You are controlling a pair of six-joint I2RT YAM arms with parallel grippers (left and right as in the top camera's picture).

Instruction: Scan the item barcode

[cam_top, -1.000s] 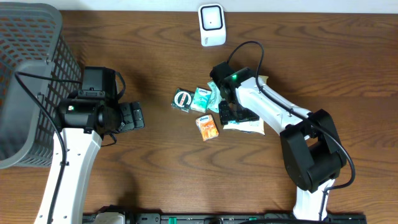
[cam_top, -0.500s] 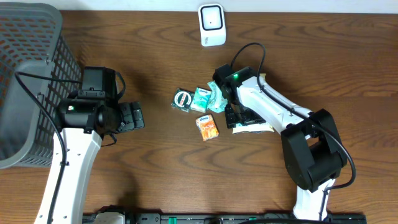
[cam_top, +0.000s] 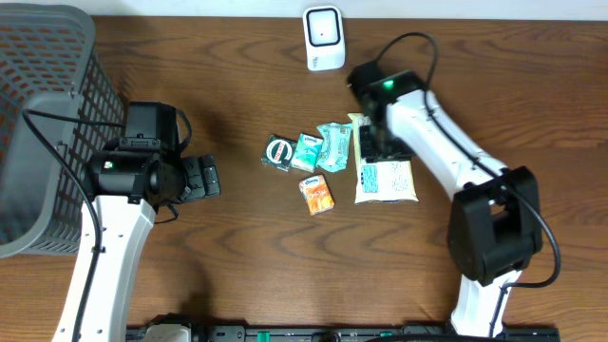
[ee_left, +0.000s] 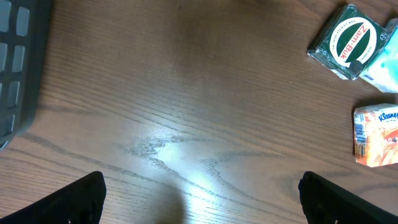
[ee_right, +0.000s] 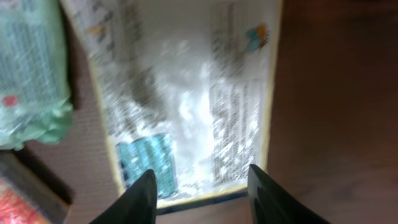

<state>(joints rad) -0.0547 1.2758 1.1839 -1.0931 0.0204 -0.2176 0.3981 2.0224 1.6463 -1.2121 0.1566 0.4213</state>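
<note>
The right gripper (ee_right: 202, 198) hangs over the far end of the white packet (cam_top: 385, 180). The packet lies flat on the tabletop (cam_top: 494, 85), just right of the small packs and well nearer than the white scanner (cam_top: 323, 38). The gripper's two fingers stand partly apart with nothing between them, above the packet. The left gripper (ee_left: 202, 205) is spread wide over bare wood, well left of the green tin (ee_left: 348, 40) and the orange tissue pack (ee_left: 375, 135).

Looks like a mock shop checkout (wooden table (cam_top: 237, 247)): barcode scanner (cam_top: 323, 38), mesh basket (cam_top: 90, 76), small packaged goods (cam_top: 307, 150).
</note>
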